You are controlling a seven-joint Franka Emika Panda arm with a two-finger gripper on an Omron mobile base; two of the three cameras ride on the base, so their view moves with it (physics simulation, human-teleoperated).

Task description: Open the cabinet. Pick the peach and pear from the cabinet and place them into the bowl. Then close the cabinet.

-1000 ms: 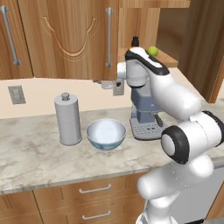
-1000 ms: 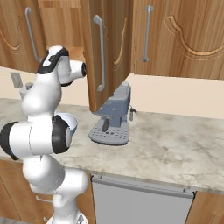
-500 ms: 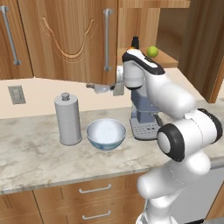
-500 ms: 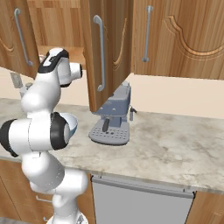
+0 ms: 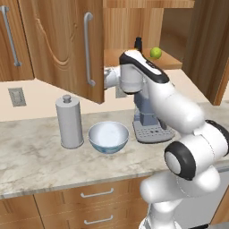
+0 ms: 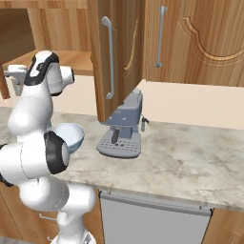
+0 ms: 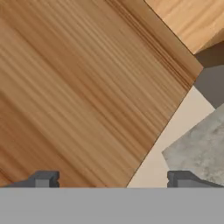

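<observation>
The cabinet's left door (image 5: 62,44) stands partly swung out, its silver bar handle (image 5: 88,49) facing me. The right door (image 5: 210,44) is wide open. On the shelf inside sits the yellow-green pear (image 5: 155,53); the peach is hidden. My hand (image 5: 112,77) reaches behind the left door's free edge, which hides the fingers. In the hand view my gripper (image 7: 112,179) is open, with its tips set wide apart against the door's inner wood face (image 7: 83,87). The pale blue-white bowl (image 5: 108,136) stands on the counter below and holds nothing.
A tall grey lidded canister (image 5: 69,121) stands left of the bowl, and a coffee machine (image 5: 150,120) right of it, under the cabinet. A small dark bottle (image 5: 138,43) is on the shelf beside the pear. Drawers (image 5: 96,194) run below the marble counter edge.
The left cabinet door has swung further out from nearly shut. My hand has moved left along with its inner side. The gripper stays open.
</observation>
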